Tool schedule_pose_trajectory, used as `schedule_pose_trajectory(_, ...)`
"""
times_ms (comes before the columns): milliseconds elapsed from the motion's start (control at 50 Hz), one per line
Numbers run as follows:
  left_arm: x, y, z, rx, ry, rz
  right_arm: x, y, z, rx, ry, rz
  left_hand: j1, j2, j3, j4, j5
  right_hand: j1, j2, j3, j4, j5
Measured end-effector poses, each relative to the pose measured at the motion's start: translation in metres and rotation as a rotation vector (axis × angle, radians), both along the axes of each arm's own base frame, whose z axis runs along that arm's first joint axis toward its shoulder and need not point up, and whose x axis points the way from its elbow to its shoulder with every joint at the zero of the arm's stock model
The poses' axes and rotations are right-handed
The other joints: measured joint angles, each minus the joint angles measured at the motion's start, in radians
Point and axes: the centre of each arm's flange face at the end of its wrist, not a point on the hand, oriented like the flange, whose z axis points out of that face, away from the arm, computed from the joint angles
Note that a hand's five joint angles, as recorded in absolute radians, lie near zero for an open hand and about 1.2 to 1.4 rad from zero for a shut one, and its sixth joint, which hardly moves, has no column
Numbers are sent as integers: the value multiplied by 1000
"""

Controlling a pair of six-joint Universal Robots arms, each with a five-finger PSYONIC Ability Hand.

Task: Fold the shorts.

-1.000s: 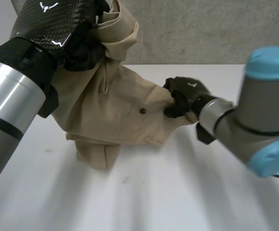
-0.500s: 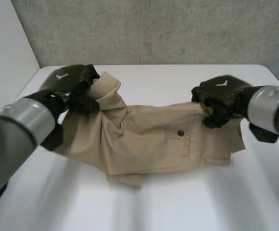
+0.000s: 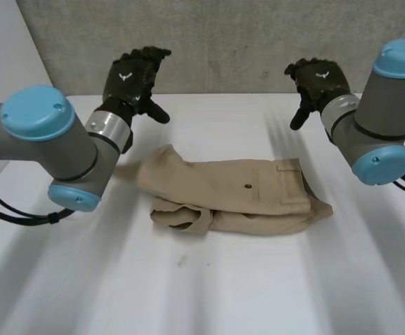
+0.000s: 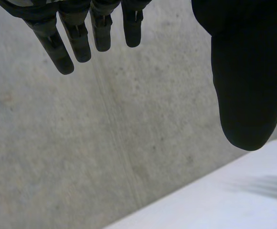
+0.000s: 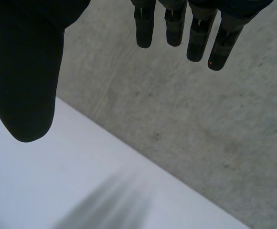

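Note:
The tan shorts [image 3: 237,199] lie folded in a long strip across the middle of the white table [image 3: 202,293], a dark button showing on the top layer. My left hand [image 3: 134,75] is raised above the table's far left, well clear of the cloth, fingers straight and spread. My right hand [image 3: 317,78] hovers at the far right, also lifted off the shorts. In the left wrist view my own fingers [image 4: 76,33] and thumb [image 4: 246,81] stand apart with nothing between them. The right wrist view shows the same of my right hand's fingers [image 5: 196,33] and thumb [image 5: 26,71].
A grey concrete wall [image 3: 230,42] stands right behind the table's far edge. A white side panel [image 3: 7,77] rises at the left.
Both hands have let go of the shorts, opened and moved toward the far edge. The shorts, held up and stretched before, now lie flat and folded on the table.

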Motion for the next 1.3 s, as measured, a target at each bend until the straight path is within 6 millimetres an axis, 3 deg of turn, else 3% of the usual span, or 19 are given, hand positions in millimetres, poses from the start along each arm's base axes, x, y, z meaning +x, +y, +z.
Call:
schedule_pose_trajectory(60, 4, 7, 11, -26, 1, 2, -2, 6, 9, -15, -6, 0, 0, 0, 0, 0, 0, 0, 0, 0, 0, 0)
schedule_pose_trajectory(200, 22, 45, 31, -24, -14, -2, -13, 61, 36, 6, 17, 122, 0, 0, 0, 0, 0, 0, 0, 0, 0, 0)
schedule_pose_trajectory(280, 33, 68, 25, 31, -49, -3, -20, 94, 40, 38, 50, 179, 13, 13, 8, 11, 6, 0, 0, 0, 0, 0)
schedule_pose_trajectory(400, 47, 110, 5, 166, -178, -15, -36, 138, 28, 124, 167, 208, 114, 109, 99, 113, 91, 0, 0, 0, 0, 0)
schedule_pose_trajectory(460, 49, 133, -6, 234, -258, -40, -47, 150, 17, 190, 238, 199, 145, 141, 130, 144, 121, 0, 0, 0, 0, 0)
schedule_pose_trajectory(560, 47, 166, -22, 334, -365, -106, -66, 154, 3, 291, 310, 164, 258, 252, 244, 255, 235, 98, 133, 138, 117, 96)
schedule_pose_trajectory(680, 42, 185, -42, 429, -439, -156, -85, 146, -11, 367, 327, 112, 362, 351, 343, 355, 331, 286, 351, 355, 335, 294)
schedule_pose_trajectory(800, 38, 181, -71, 516, -491, -170, -95, 141, -31, 440, 327, 99, 451, 449, 439, 450, 422, 378, 462, 465, 446, 398)
schedule_pose_trajectory(920, 30, 161, -94, 559, -509, -158, -92, 137, -57, 523, 331, 146, 454, 452, 443, 454, 426, 382, 465, 470, 451, 401)
schedule_pose_trajectory(960, 30, 161, -94, 559, -509, -158, -92, 137, -57, 523, 331, 146, 454, 452, 443, 454, 426, 382, 465, 470, 451, 401)
schedule_pose_trajectory(980, 27, 150, -101, 565, -509, -150, -89, 135, -66, 550, 326, 171, 453, 452, 443, 454, 426, 384, 469, 473, 454, 402)
schedule_pose_trajectory(1120, 15, 120, -99, 521, -479, -126, -80, 122, -78, 559, 306, 204, 419, 408, 388, 394, 368, 273, 306, 312, 293, 278)
schedule_pose_trajectory(1220, 10, 105, -90, 479, -455, -107, -70, 113, -83, 520, 287, 214, 392, 384, 361, 364, 340, 122, 129, 126, 107, 90)
schedule_pose_trajectory(1300, 7, 97, -86, 445, -438, -95, -61, 105, -85, 490, 260, 217, 390, 382, 359, 360, 337, 114, 120, 113, 92, 77)
